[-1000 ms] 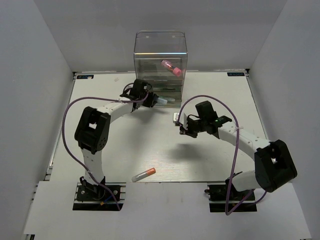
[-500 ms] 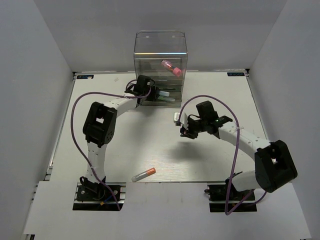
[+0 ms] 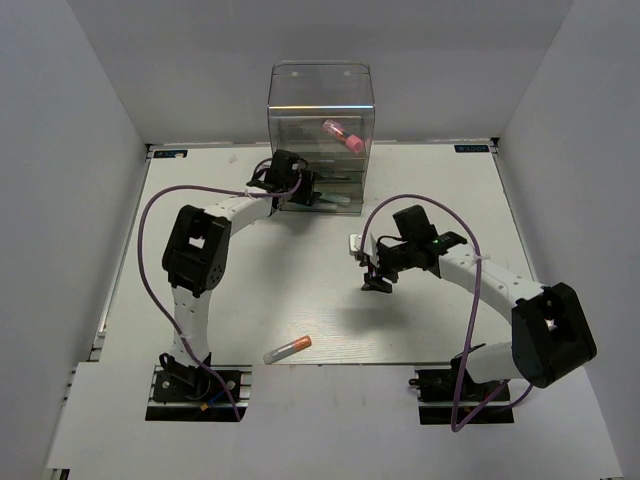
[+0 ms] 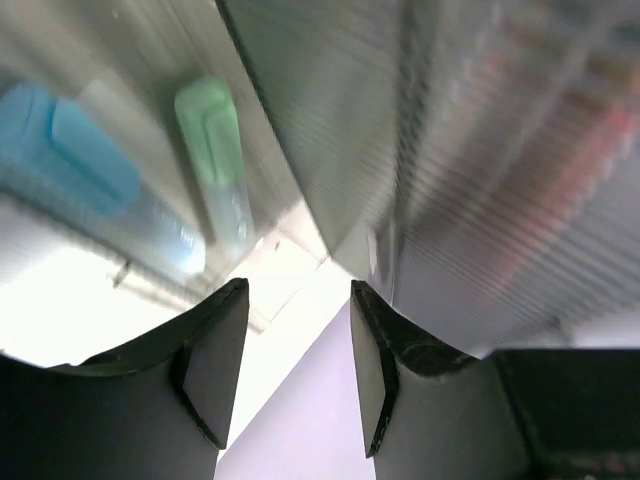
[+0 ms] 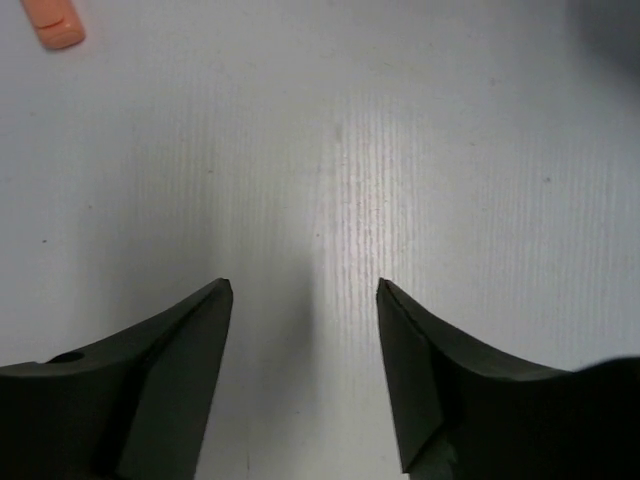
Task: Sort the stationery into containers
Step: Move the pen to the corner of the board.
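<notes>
White table [image 3: 250,290], clear plastic drawer organiser [image 3: 320,110] at its far edge. Left gripper [image 3: 300,187] at the lower drawers, fingers apart, holding nothing. Right gripper [image 3: 375,280] over bare table, fingers apart, holding nothing. Pink tube [image 3: 342,135] in the organiser's tall upper part. Blue marker [image 4: 90,190] and green marker [image 4: 215,160] behind the clear drawer plastic. Orange-capped marker [image 3: 287,349] lies near the front edge.

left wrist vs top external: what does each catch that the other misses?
Left wrist only: a blue marker and a green marker side by side, close up. Top external only: the orange marker on the table, the pink tube high in the organiser, the right gripper. Both: that organiser and the open left gripper.
</notes>
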### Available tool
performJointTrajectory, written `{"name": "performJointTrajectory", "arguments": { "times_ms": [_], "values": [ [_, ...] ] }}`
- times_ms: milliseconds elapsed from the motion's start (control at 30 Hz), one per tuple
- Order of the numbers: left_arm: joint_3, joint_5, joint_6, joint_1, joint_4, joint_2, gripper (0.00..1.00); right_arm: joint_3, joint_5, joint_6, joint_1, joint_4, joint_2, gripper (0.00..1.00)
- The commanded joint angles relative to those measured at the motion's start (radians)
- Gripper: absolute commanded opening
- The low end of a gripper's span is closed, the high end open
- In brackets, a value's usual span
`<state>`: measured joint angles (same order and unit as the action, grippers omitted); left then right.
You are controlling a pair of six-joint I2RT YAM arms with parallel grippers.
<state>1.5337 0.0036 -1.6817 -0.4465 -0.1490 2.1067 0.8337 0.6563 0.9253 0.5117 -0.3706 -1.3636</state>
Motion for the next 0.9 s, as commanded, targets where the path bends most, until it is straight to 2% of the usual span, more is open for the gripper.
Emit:
{"name": "performJointTrajectory", "arguments": {
  "times_ms": [0, 67, 133, 200, 300, 400, 433, 467, 533, 567, 667, 767, 867],
  "values": [
    [-0.035, 0.053, 0.088, 0.005, 0.009, -0.161, 0.55, 0.025, 0.115, 0.107, 0.005, -0.105, -0.009, 0.69],
    [-0.087, 0.073, 0.161, 0.005, -0.026, -0.238, 0.55, 0.036, 0.172, 0.153, 0.011, -0.131, -0.018, 0.77],
    [-0.182, 0.084, 0.215, 0.005, -0.026, -0.304, 0.55, 0.036, 0.213, 0.214, 0.027, -0.160, -0.031, 0.90],
    [-0.257, 0.067, 0.286, 0.005, -0.053, -0.428, 0.55, 0.033, 0.236, 0.228, 0.051, -0.172, -0.048, 0.90],
    [-0.412, 0.015, 0.384, 0.005, -0.076, -0.569, 0.62, 0.024, 0.233, 0.244, 0.117, -0.171, -0.058, 0.90],
    [-0.602, -0.027, 0.520, 0.005, -0.052, -0.778, 0.78, 0.018, 0.201, 0.247, 0.203, -0.149, -0.086, 0.90],
    [-0.638, -0.042, 0.542, 0.005, -0.052, -0.831, 0.87, 0.021, 0.194, 0.238, 0.243, -0.131, -0.103, 0.90],
    [-0.670, -0.081, 0.554, 0.005, -0.063, -0.937, 0.91, 0.024, 0.180, 0.230, 0.278, -0.113, -0.120, 0.90],
    [-0.754, -0.149, 0.573, 0.005, -0.115, -1.042, 0.98, 0.038, 0.154, 0.189, 0.333, -0.079, -0.152, 0.90],
    [-0.776, -0.168, 0.573, 0.005, -0.138, -1.141, 0.99, 0.048, 0.146, 0.173, 0.382, -0.047, -0.175, 0.89],
    [-0.843, -0.240, 0.573, 0.005, -0.225, -1.281, 0.99, 0.079, 0.103, 0.098, 0.459, 0.011, -0.239, 0.84],
    [-0.889, -0.316, 0.562, 0.005, -0.325, -1.482, 0.99, 0.105, 0.007, -0.009, 0.513, 0.083, -0.296, 0.74],
    [-0.900, -0.356, 0.551, 0.005, -0.382, -1.574, 0.99, 0.114, -0.027, -0.089, 0.536, 0.139, -0.337, 0.72]
  ]
}}
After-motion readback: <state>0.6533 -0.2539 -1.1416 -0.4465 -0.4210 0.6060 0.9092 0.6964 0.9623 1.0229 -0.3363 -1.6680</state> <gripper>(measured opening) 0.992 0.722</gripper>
